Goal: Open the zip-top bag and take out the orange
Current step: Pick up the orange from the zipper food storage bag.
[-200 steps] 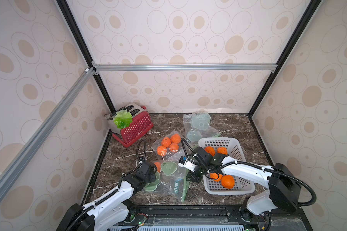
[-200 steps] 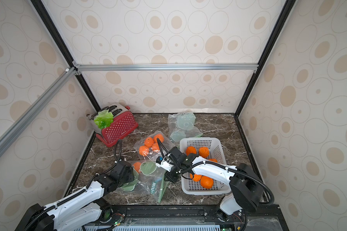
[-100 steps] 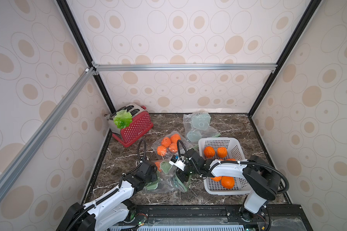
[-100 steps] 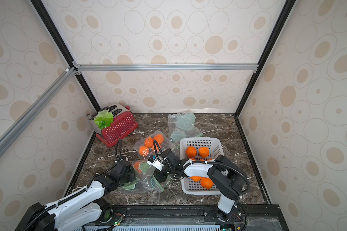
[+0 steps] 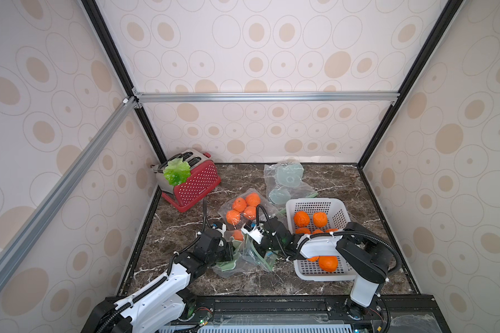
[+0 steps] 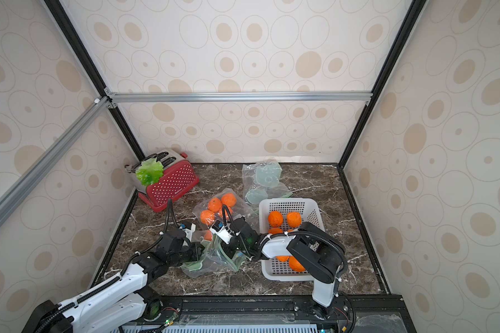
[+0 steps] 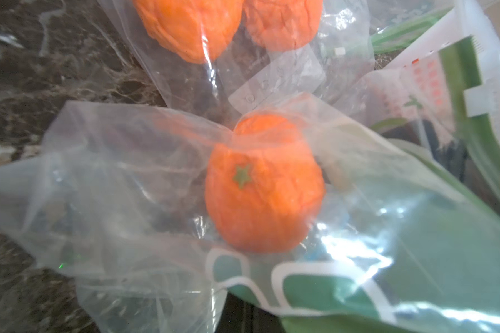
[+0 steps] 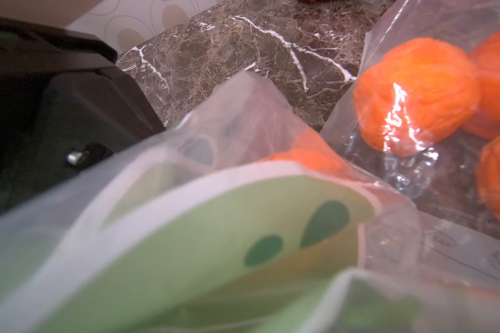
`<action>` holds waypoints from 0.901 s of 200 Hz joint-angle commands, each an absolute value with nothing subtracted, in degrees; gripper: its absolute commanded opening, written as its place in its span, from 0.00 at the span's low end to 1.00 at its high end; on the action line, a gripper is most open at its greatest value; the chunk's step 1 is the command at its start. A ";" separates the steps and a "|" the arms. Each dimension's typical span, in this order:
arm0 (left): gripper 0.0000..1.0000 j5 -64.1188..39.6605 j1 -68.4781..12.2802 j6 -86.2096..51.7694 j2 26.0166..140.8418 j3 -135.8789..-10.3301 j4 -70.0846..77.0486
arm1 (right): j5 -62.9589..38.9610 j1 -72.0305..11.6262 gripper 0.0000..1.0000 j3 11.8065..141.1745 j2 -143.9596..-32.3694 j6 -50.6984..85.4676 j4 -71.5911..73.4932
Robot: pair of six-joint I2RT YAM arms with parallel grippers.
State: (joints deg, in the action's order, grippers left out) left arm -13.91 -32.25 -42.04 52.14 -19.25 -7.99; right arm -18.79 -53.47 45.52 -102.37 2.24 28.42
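The clear zip-top bag [image 5: 244, 258] with green print lies crumpled at the front middle of the marble floor, also seen in a top view as the bag [image 6: 214, 258]. One orange [image 5: 238, 235] sits inside it, sharp in the left wrist view as the orange [image 7: 263, 196]. My left gripper [image 5: 228, 253] is shut on the bag's green edge from the left. My right gripper [image 5: 259, 245] presses against the bag's mouth from the right. Bag film [image 8: 185, 230] covers its fingers in the right wrist view, so how its jaws stand is hidden.
A white basket [image 5: 312, 200] holding several oranges stands right of the bag, under my right arm. A second bag of oranges [image 5: 243, 207] lies just behind. Empty bags [image 5: 286, 178] lie at the back. A red toaster [image 5: 197, 184] topped with lettuce stands at the back left.
My right gripper has moved left from beside the basket to the bag's mouth. The green strip it held up has dropped and the bag has crumpled. My left arm has moved a little to the right.
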 commanded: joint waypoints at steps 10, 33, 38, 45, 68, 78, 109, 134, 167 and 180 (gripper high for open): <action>0.00 -18.24 -32.43 -40.55 54.73 -20.26 -5.83 | -9.86 -53.68 0.84 46.34 -101.22 1.77 29.50; 0.00 -20.02 -32.43 -40.52 56.68 -20.57 -4.90 | -6.26 -53.66 0.86 46.17 -101.97 2.63 31.35; 0.00 -20.87 -32.48 -40.48 57.11 -20.54 -4.27 | -6.22 -53.69 0.86 46.31 -102.25 2.93 31.78; 0.00 -21.88 -32.45 -40.35 57.89 -20.78 -3.76 | -6.89 -53.65 0.86 46.67 -102.71 2.99 32.07; 0.00 -24.69 -32.46 -40.53 60.36 -20.82 -0.89 | -9.43 -53.69 0.91 48.30 -104.47 3.46 31.45; 0.00 -25.41 -32.48 -40.78 61.25 -20.92 -0.09 | -10.11 -53.69 0.93 48.65 -105.14 3.52 31.66; 0.00 -25.36 -32.47 -41.09 62.08 -20.98 0.85 | -10.69 -53.69 0.92 51.26 -107.60 2.28 29.32; 0.00 -23.60 -32.43 -41.04 61.21 -21.18 -0.54 | -10.98 -53.68 0.82 51.67 -108.30 2.13 29.39; 0.00 -16.82 -32.45 -41.64 59.18 -21.90 -5.73 | -12.80 -53.56 0.61 50.57 -105.41 2.34 28.71; 0.00 -11.38 -32.43 -42.25 57.95 -22.67 -9.99 | -12.70 -53.61 0.59 49.23 -103.27 2.14 27.80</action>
